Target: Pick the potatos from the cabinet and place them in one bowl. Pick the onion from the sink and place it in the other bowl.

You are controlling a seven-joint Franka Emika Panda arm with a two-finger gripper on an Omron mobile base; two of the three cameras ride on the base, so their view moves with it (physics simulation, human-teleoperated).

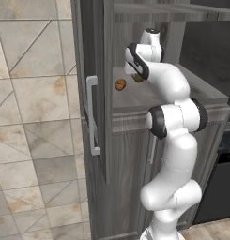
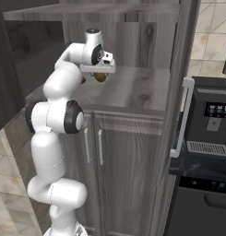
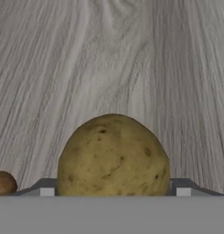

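Observation:
Inside the dark grey cabinet [image 1: 95,56], my gripper [image 3: 112,189] hangs over the wood-grain shelf [image 2: 133,90], straddling the olive-brown potato [image 3: 113,155]. Its two fingertips [image 3: 47,188] stand wide apart, one at each side of the potato and close to its skin, so the gripper is open. From the base, that potato [image 2: 101,77] lies right under the hand [image 2: 98,67]. The orange-brown potato [image 1: 120,85] rests on the shelf just to the left, also visible at the hand view's lower left [image 3: 3,183].
The cabinet door [image 1: 90,93] stands open to the left with its pale bar handle [image 1: 92,115]. Lower cabinet doors [image 2: 114,175] are shut beneath the shelf. A coffee machine [image 2: 211,120] sits on a dark counter at the right, past another handled door [image 2: 181,115].

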